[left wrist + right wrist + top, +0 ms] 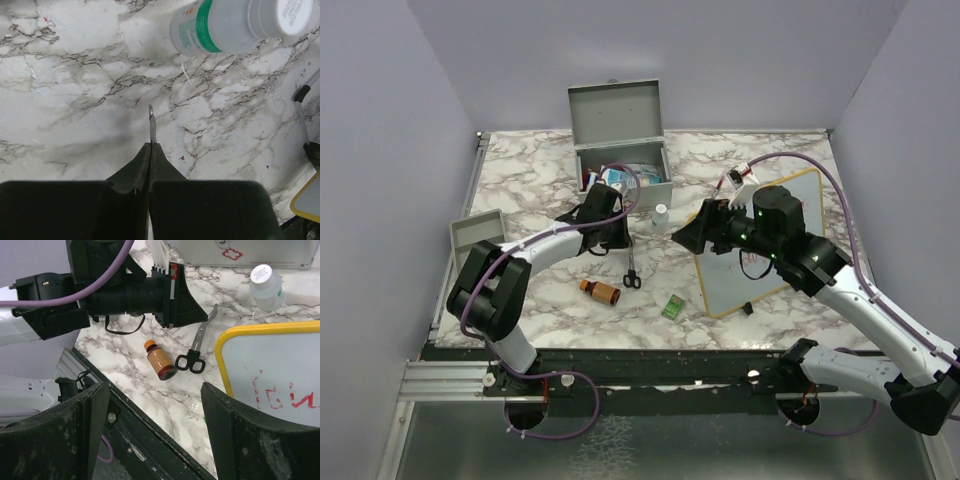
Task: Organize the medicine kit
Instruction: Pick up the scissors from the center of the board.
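The medicine kit (623,160), a grey metal box, stands open at the back centre with its lid up and items inside. Its front with the red-white emblem shows in the right wrist view (232,254). My left gripper (619,240) is shut on the blade end of the black-handled scissors (631,268). In the left wrist view (151,146) the metal tip (151,117) sticks out past the fingers. The scissors' handles (190,362) rest on the table. My right gripper (684,233) is open and empty above the table, its fingers (85,420) wide apart.
A white bottle (661,214) stands in front of the kit. An amber bottle (600,291) and a small green packet (672,307) lie nearer the front. A yellow-framed whiteboard (775,270) lies to the right, and a shallow grey tray (477,232) lies at the left edge.
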Controlling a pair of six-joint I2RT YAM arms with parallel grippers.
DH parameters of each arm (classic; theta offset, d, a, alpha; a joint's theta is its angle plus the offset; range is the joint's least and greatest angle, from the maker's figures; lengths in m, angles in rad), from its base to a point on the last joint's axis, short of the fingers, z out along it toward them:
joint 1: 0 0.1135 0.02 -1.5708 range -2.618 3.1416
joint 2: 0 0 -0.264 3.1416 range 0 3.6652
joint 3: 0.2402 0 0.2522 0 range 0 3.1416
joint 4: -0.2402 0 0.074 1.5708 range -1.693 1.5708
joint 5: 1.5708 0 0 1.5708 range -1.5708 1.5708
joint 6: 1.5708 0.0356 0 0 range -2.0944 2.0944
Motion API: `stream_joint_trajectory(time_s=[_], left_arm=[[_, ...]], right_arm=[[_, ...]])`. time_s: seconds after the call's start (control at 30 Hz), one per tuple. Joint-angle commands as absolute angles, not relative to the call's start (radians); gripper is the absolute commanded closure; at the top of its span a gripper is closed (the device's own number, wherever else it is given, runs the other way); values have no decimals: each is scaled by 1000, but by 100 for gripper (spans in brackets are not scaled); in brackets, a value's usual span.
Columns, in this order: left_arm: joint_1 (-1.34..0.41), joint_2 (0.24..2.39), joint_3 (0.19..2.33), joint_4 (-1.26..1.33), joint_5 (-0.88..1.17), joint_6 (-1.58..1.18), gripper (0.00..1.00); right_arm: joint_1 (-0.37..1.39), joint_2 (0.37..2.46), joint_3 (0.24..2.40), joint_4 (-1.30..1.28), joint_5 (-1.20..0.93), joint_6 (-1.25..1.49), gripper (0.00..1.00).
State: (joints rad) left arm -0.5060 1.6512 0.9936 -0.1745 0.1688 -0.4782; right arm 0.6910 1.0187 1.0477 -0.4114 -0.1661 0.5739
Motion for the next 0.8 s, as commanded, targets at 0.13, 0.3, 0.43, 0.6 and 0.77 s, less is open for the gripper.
stream_joint_trajectory(time_s=[0.13, 0.3, 0.43, 0.6, 0.77], left_arm=[[-505, 1596, 940, -114, 224, -531, 100], [-501, 1588, 932, -114, 221, -535, 100], [-500, 1588, 932, -111, 226, -537, 100], [-499, 1590, 929, -114, 227, -533, 100], [-496, 1582, 911, -101, 225, -536, 100]], right_arm=[[739, 1100, 1073, -419, -180, 582, 26], [814, 1175, 1119, -425, -127, 588, 31], [873, 1248, 1126, -392, -99, 608, 40], [947, 1359, 1102, -316, -43, 635, 52], [989, 1477, 1077, -234, 34, 617, 56]])
